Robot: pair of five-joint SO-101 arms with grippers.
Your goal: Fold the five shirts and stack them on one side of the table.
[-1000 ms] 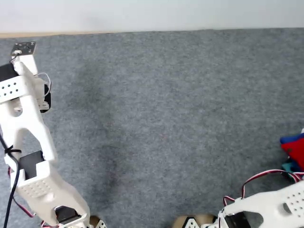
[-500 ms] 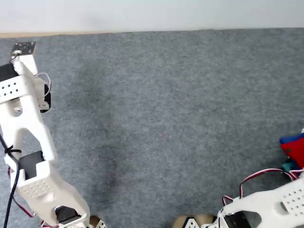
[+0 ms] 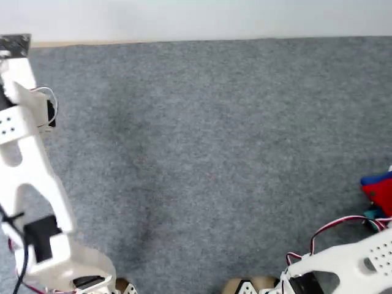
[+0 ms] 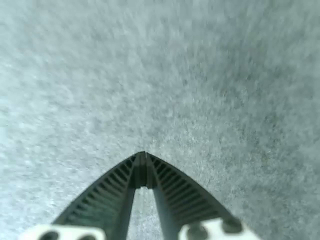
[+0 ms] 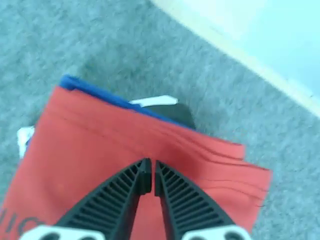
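Grey felt point(image 3: 214, 153) covers the whole surface, and a pale wall point(image 3: 184, 18) runs behind its far edge, with a thin strip of wood point(image 3: 92, 43) showing there near the far left corner.

The shirts lie as a folded stack point(image 3: 380, 195) at the right edge of the surface, towards the near corner and partly cut off in the high view. From the right wrist we see a red shirt point(image 5: 90, 145) on top, lying flat with a few soft creases. The rim of a blue shirt point(image 5: 100, 92) peeks out just under it, and beyond that a black layer point(image 5: 177, 114) and a bit of white cloth point(image 5: 152, 101). In the high view a sliver of teal point(image 3: 373, 214) also shows at the near side of the stack. We cannot count the layers for sure.

The right arm point(image 3: 349, 266) stretches along the near edge towards the near right corner, with red and white wires point(image 3: 331, 231) looping over it. Its jaws are drawn together with a hairline slit between the tips and nothing in them, above the middle of the red shirt. We cannot tell whether they touch the cloth.

The left arm point(image 3: 30, 184) stands along the left edge, up to the far left corner. Its jaws are pressed together with nothing between them, over bare felt.
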